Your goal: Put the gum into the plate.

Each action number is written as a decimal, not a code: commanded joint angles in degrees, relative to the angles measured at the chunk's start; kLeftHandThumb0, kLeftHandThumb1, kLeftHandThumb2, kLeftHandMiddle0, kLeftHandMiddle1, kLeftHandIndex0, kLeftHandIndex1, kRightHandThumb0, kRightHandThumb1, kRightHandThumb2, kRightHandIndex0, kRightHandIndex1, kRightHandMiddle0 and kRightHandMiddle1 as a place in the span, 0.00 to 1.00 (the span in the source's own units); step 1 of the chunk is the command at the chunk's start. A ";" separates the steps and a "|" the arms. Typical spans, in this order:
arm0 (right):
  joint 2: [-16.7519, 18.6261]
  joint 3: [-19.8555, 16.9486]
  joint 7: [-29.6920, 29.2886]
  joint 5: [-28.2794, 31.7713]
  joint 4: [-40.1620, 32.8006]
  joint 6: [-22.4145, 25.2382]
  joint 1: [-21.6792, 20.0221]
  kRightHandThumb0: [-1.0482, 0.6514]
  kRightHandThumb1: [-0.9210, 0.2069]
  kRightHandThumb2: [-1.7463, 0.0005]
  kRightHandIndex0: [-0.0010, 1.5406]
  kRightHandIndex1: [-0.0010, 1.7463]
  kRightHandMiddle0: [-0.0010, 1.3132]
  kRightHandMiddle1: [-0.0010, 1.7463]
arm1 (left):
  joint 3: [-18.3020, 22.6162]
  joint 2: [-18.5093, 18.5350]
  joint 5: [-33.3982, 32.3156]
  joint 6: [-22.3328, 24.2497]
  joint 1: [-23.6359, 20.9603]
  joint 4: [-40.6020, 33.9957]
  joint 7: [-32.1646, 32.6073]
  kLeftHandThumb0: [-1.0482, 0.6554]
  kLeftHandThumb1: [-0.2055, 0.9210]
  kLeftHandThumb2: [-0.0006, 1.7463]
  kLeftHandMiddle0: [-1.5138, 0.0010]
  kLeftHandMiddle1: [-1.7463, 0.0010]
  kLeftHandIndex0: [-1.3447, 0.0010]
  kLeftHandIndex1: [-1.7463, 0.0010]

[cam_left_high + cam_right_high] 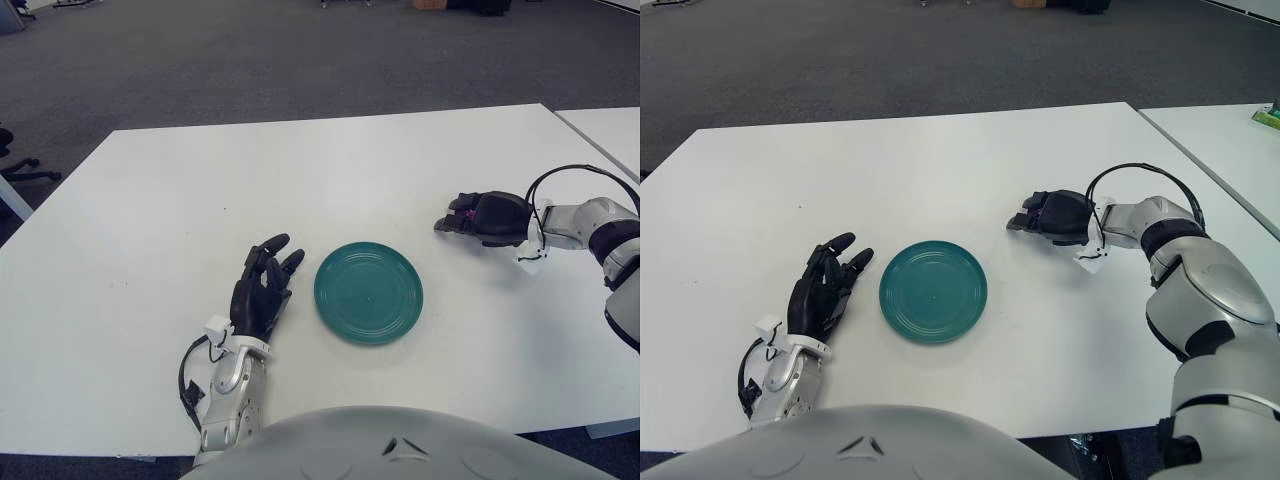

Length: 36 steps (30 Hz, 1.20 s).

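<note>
One small purple gum [462,212] pack, likely light, stiff and slick, lies on the bench under the open right hand [487,218], not yet gripped, right of the empty green plate [368,292]; left hand [262,292] idle, fingers spread, left of plate.

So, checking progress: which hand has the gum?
Neither yet; the right hand is right of the green plate, fingers open over something purple. The left hand lies open beside the plate.

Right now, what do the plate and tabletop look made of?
plate: teal, likely plastic or glazed ceramic; smooth with faint concentric rings and a soft sheen, can't tell which. Table: white, matte, looks like laminate; flat, even, no grain. The right hand shows right of the plate, open over something purple; left hand beside its left, fingers relaxed.
</note>
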 commanded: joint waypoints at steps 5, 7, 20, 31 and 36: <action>-0.37 -0.44 5.73 1.55 -1.43 -1.23 1.79 0.42 0.34 0.48 0.27 0.00 0.00 0.37 | 0.06 -1.43 -0.73 0.63 2.58 -1.39 0.37 0.15 1.00 0.42 0.72 0.68 0.80 0.38; -0.25 -0.41 5.63 1.65 -1.40 -0.68 2.25 0.40 0.30 0.51 0.28 0.00 0.00 0.37 | 0.11 -1.33 -0.87 0.62 3.07 -1.70 0.21 0.15 1.00 0.42 0.72 0.68 0.81 0.38; 1.49 -1.61 6.84 3.95 -0.51 2.25 4.66 0.32 0.17 0.65 0.34 0.05 0.00 0.34 | 0.93 -0.75 -2.36 1.67 4.72 -2.66 -0.64 0.17 1.00 0.40 0.72 0.70 0.83 0.38; 1.96 -4.92 14.07 8.50 -0.68 5.58 6.45 0.29 0.07 0.75 0.32 0.07 0.00 0.35 | 1.57 -0.29 -2.76 2.68 5.06 -3.43 -1.00 0.18 1.00 0.40 0.71 0.71 0.86 0.39; 2.56 -5.23 14.54 8.57 -0.30 7.77 6.78 0.29 0.07 0.76 0.33 0.07 0.00 0.39 | 2.01 -0.14 -3.03 3.18 5.01 -3.61 -1.31 0.18 1.00 0.41 0.71 0.71 0.86 0.38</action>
